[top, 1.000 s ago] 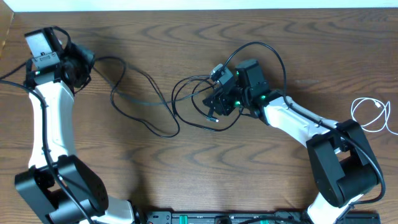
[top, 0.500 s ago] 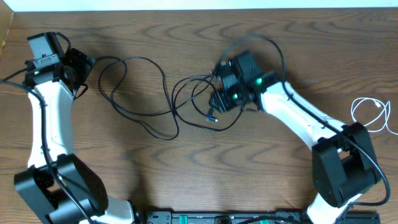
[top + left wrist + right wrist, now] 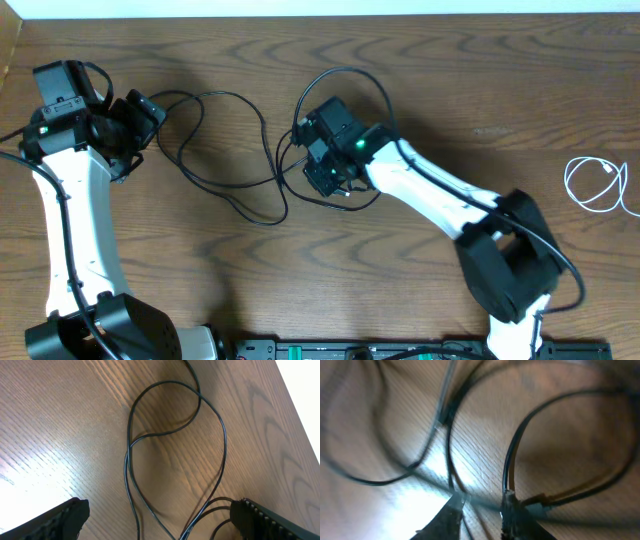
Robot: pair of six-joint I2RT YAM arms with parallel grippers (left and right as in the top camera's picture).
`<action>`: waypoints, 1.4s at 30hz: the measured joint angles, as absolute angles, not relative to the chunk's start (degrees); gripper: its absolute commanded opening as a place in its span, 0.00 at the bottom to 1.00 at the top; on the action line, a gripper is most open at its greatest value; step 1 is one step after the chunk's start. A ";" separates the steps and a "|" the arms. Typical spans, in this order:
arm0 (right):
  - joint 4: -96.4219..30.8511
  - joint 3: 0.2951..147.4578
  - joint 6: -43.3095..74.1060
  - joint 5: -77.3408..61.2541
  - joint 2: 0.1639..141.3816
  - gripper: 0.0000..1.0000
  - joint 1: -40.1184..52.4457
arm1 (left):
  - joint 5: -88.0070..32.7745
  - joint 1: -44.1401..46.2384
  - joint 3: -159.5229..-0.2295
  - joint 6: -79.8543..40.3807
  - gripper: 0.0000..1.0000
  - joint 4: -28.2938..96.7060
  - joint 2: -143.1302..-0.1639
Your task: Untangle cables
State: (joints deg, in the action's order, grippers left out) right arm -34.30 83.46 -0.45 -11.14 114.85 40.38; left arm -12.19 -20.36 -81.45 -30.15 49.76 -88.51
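Your left hand [image 3: 160,508] stands wide above loops of the black cables [image 3: 175,435] lying on the surface [image 3: 60,420]. Your right hand [image 3: 482,501] is narrow at the tangle, but blur hides whether it grips anything. Only overhead shows the white cable [image 3: 597,187], well apart at the right edge.

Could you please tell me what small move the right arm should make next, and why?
Probably close the right end effector on the black cable at its fingertips, then draw it gently away from the tangle. It sits low over the crossed loops mid-table, while the left end effector is open and holds nothing.
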 measured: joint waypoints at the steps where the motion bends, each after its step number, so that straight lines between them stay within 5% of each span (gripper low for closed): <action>1: -33.67 83.22 -0.56 -10.26 116.84 0.30 40.45 | -12.16 -20.36 -81.45 -30.13 0.96 49.76 -88.51; 6: -30.79 83.33 -1.08 -8.51 121.75 0.31 40.32 | -12.16 -20.36 -81.45 -29.95 0.96 49.78 -88.51; 11: -31.70 83.44 -1.96 -7.90 121.93 0.01 40.29 | -12.21 -20.36 -81.45 -29.95 0.96 49.84 -88.51; 25: -45.78 91.42 -7.09 -19.70 108.64 0.01 36.16 | -12.19 -20.36 -81.45 -29.95 0.97 49.91 -88.51; 42: -29.91 92.20 -3.44 -74.32 100.88 0.01 16.49 | -12.19 -20.36 -81.45 -29.95 0.97 49.93 -88.51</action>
State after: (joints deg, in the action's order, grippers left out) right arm -29.91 92.20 -3.44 -74.32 100.88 16.49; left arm -12.19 -20.36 -81.45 -29.95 49.93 -88.51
